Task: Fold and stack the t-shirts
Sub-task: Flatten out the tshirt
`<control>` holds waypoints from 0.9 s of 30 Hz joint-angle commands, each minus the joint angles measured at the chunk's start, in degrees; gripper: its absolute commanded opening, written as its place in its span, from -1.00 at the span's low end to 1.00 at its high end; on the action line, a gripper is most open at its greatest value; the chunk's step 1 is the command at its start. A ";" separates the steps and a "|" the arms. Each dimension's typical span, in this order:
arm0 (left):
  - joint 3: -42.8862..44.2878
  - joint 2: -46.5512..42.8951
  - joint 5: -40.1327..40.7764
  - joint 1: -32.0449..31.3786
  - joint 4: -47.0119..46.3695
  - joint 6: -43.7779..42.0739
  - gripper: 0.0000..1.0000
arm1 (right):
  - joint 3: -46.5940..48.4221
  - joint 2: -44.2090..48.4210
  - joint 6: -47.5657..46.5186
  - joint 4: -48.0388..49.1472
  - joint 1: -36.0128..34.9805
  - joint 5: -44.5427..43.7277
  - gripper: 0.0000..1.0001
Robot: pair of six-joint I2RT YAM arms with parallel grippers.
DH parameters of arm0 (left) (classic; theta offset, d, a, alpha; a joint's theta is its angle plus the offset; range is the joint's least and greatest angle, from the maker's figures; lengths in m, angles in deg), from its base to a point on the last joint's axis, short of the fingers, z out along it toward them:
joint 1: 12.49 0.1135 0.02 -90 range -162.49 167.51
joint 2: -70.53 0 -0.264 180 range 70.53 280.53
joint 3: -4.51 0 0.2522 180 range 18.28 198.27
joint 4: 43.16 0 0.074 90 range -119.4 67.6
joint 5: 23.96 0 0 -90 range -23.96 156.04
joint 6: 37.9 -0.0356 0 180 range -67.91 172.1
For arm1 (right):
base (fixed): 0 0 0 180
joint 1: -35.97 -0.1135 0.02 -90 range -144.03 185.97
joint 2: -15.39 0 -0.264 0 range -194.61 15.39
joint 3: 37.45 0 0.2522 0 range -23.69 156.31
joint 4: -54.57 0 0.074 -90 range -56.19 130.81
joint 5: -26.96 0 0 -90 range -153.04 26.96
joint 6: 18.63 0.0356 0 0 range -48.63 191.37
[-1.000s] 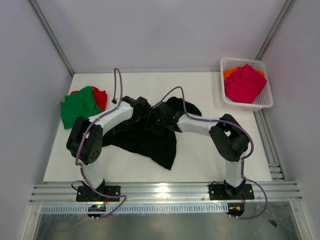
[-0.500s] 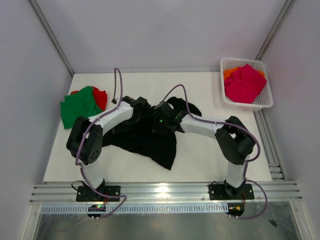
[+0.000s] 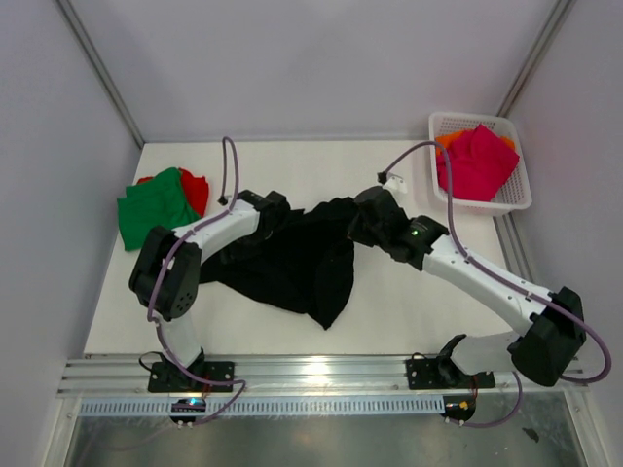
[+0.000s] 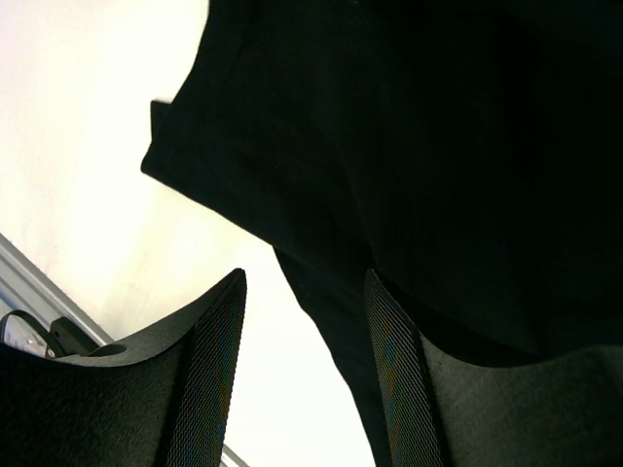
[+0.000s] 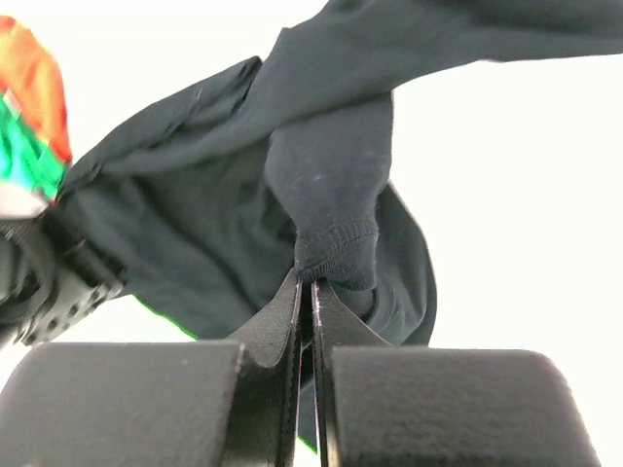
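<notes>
The black shirt (image 3: 292,263) lies crumpled in the middle of the table (image 3: 292,175), one edge pinched tight in your right gripper (image 5: 310,282) while the left gripper (image 4: 304,282) stands open over it, so you seem to be spreading it out; next, pull it flat.

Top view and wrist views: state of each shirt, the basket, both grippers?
black shirt: crumpled, unfolded.
green shirt: folded, on red shirt.
red shirt: mostly covered.
pink shirt: heaped in basket.
orange shirt: under pink shirt.
basket: upright.
left gripper: open.
right gripper: shut on black shirt.
</notes>
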 commanded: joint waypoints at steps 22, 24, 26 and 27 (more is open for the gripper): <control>-0.20 -0.16 -2.39 0.11 -2.99 -0.37 0.09 | -3.85 16.52 32.75 -34.86 2.77 -16.09 -0.94; -1.08 0.54 -4.50 0.11 -4.84 -1.16 0.09 | -3.67 16.70 33.80 -35.74 2.77 -15.65 -0.94; -0.91 3.33 -6.78 0.11 -7.04 -1.60 0.09 | -3.76 16.88 33.89 -35.83 2.86 -15.12 -0.94; -0.56 4.48 -7.14 0.11 -7.13 -1.51 0.09 | -3.84 17.23 33.72 -35.66 2.78 -14.42 -0.94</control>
